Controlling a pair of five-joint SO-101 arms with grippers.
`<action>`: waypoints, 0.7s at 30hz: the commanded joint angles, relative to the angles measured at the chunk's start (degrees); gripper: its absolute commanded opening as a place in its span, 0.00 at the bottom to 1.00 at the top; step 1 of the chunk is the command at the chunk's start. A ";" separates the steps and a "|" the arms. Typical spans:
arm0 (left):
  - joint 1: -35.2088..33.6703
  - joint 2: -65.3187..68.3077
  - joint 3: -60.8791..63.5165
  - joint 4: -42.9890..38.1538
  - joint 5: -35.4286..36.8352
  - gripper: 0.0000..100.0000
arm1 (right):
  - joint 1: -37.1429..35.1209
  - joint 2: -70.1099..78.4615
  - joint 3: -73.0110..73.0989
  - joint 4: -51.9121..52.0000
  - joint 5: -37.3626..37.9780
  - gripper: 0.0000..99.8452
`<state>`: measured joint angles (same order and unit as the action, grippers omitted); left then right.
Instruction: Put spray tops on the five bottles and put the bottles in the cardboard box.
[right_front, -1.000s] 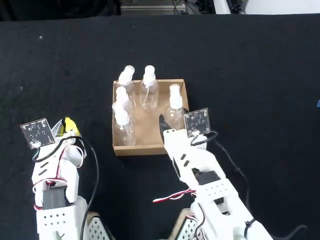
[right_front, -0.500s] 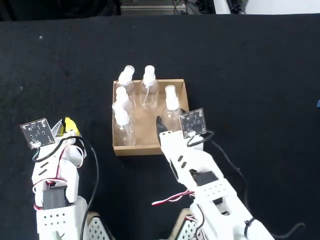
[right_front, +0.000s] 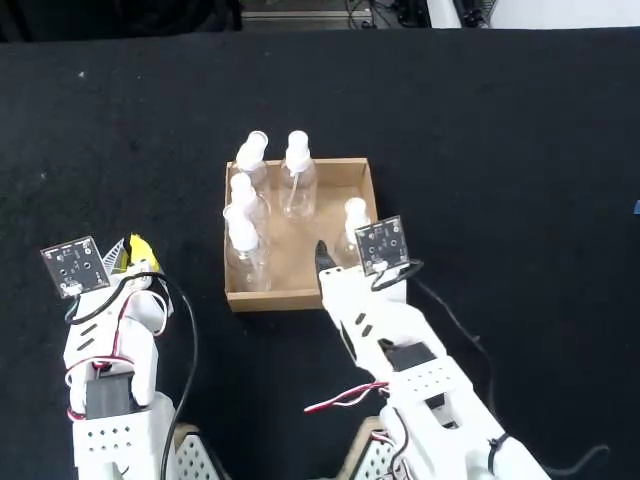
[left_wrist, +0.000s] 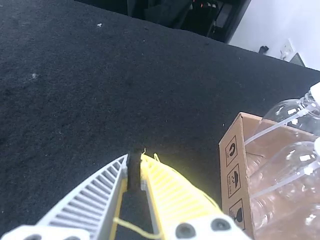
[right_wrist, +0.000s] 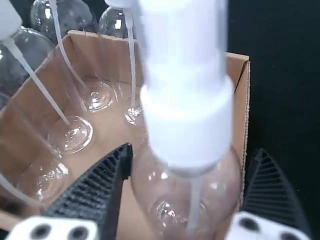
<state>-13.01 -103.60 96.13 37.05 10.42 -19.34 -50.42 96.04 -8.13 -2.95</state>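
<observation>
R wrist cam: right gripper (right_wrist: 191, 151) open around bottle (right_wrist: 182, 200), cardboard box (right_wrist: 239, 90) near-right corner. L wrist cam: left gripper (left_wrist: 134, 157) claws together, beside box's left edge.

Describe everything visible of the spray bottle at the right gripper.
The spray bottle is clear, round-bodied plastic and looks empty. A white spray top is fitted, with a thin dip tube running down inside. It stands roughly upright inside the cardboard box, by the corner nearest the right arm. The right gripper is open around its body, with black fingers.
</observation>
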 joint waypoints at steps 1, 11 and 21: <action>-0.57 -1.14 1.27 0.26 -0.44 0.03 | -0.53 -0.31 -1.71 0.00 0.00 0.33; -0.57 -1.14 1.27 0.26 -0.44 0.03 | 1.23 -17.27 -1.01 12.40 -0.26 0.33; -0.57 -1.14 1.27 0.26 -0.44 0.03 | 1.32 -48.40 -1.89 34.46 -0.53 0.33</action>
<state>-13.01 -103.60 96.13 37.05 10.42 -17.67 -89.54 96.13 20.44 -2.95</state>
